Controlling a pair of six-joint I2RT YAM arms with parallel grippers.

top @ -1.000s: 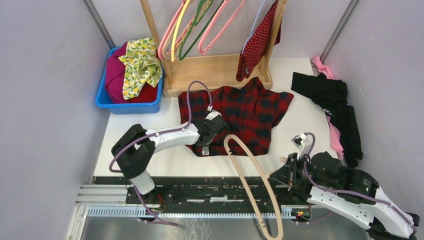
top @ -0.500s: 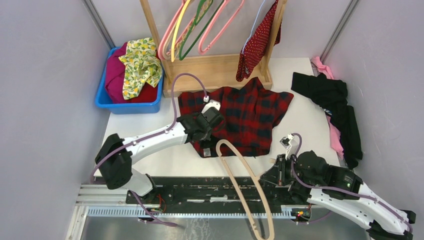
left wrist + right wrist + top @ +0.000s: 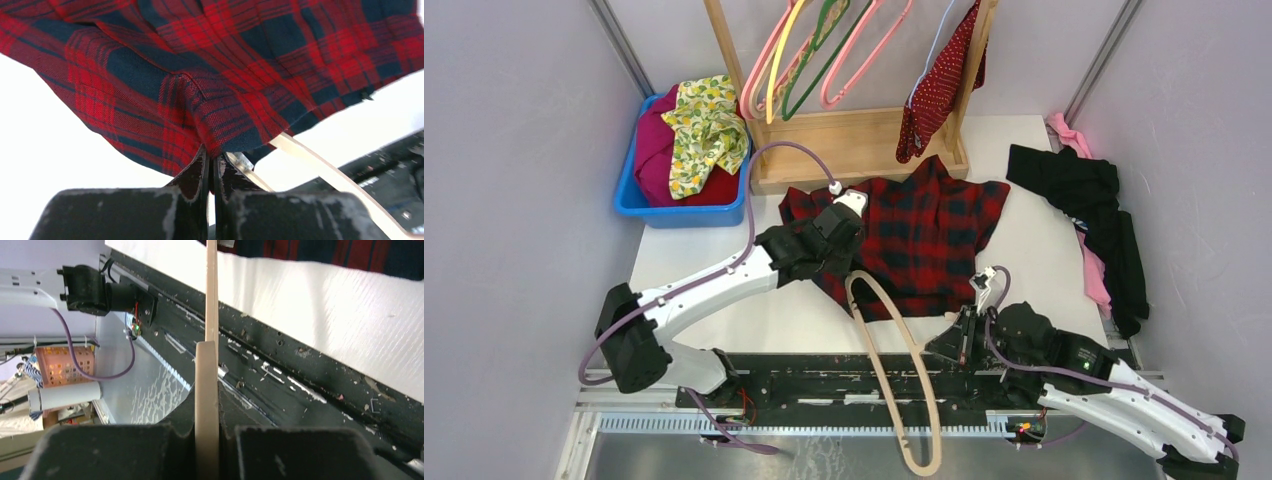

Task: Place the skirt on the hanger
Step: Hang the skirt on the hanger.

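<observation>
As L gripper nips 1 plaid, R gripper holds 1 wood hanger.

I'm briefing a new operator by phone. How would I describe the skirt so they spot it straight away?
Find the wooden rack at the back. In front of it is the skirt. It is red-and-black plaid, unlike the dark red garment with tiny white dots hanging at the right end of the rack.

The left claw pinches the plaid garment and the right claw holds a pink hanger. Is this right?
No: the right claw holds the pale wooden hanger, not a pink one; see the right wrist view. The left claw does pinch the plaid garment.
</observation>
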